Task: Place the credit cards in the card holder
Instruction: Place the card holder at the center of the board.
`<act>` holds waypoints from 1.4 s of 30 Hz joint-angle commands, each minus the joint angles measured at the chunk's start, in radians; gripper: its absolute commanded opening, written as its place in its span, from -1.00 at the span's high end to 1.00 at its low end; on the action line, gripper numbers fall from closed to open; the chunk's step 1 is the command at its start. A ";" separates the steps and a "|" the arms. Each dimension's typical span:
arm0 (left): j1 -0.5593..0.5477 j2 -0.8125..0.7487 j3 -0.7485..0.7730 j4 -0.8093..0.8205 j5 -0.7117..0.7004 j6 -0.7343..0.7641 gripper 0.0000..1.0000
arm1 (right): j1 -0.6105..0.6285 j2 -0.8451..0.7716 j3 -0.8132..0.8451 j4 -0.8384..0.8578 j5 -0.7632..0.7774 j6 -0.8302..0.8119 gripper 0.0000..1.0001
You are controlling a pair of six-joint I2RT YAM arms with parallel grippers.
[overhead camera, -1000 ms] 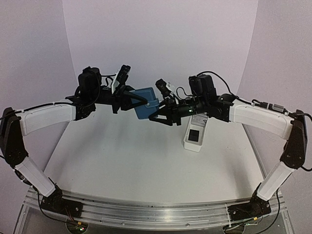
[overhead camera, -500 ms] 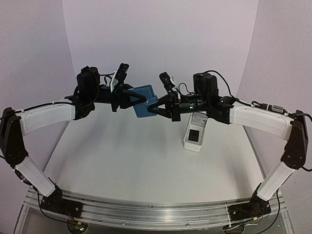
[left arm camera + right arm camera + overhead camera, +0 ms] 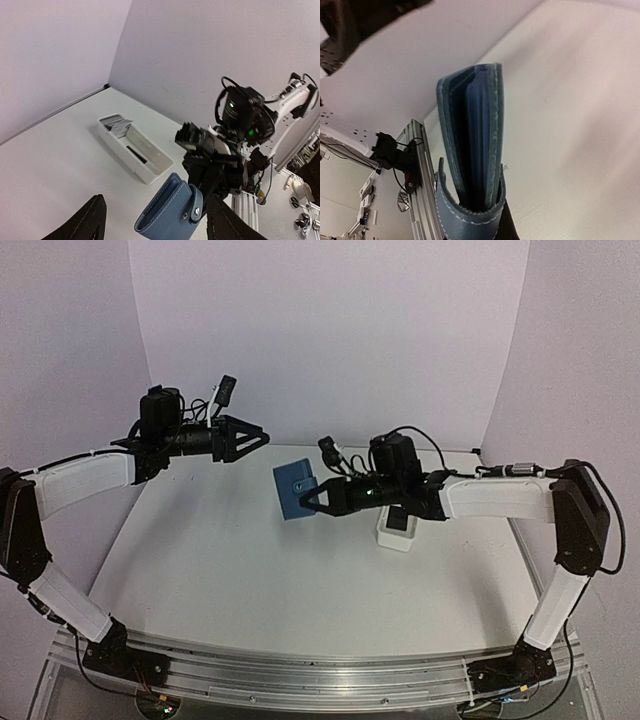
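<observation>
The card holder (image 3: 293, 488), a dark-blue folded case with a snap tab, hangs in the air above the table, and my right gripper (image 3: 310, 500) is shut on its tab edge. In the right wrist view the card holder (image 3: 472, 145) stands edge-on, clamped at its lower end by the gripper (image 3: 482, 222). My left gripper (image 3: 248, 437) is open and empty, up and to the left, apart from the case. In its own view the card holder (image 3: 170, 212) hangs between its spread fingers (image 3: 96, 220) but farther off. Pale credit cards (image 3: 115, 121) lie stacked in the white tray's far end; a dark one (image 3: 136, 154) stands mid-tray.
The long white tray (image 3: 150, 172) sits on the table at the back right, mostly covered by my right arm in the top view, where only the tray's near end (image 3: 396, 536) shows. Purple walls close in the back and sides. The metal rail (image 3: 320, 675) runs along the near edge.
My left gripper has opened, let go of the card holder and drawn back to the left. The right gripper, now shut on the case, has carried it lower and nearer.
</observation>
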 commanded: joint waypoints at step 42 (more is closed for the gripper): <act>-0.140 0.204 -0.186 0.221 0.101 -0.286 0.82 | 0.048 0.154 -0.212 0.579 0.005 0.244 1.00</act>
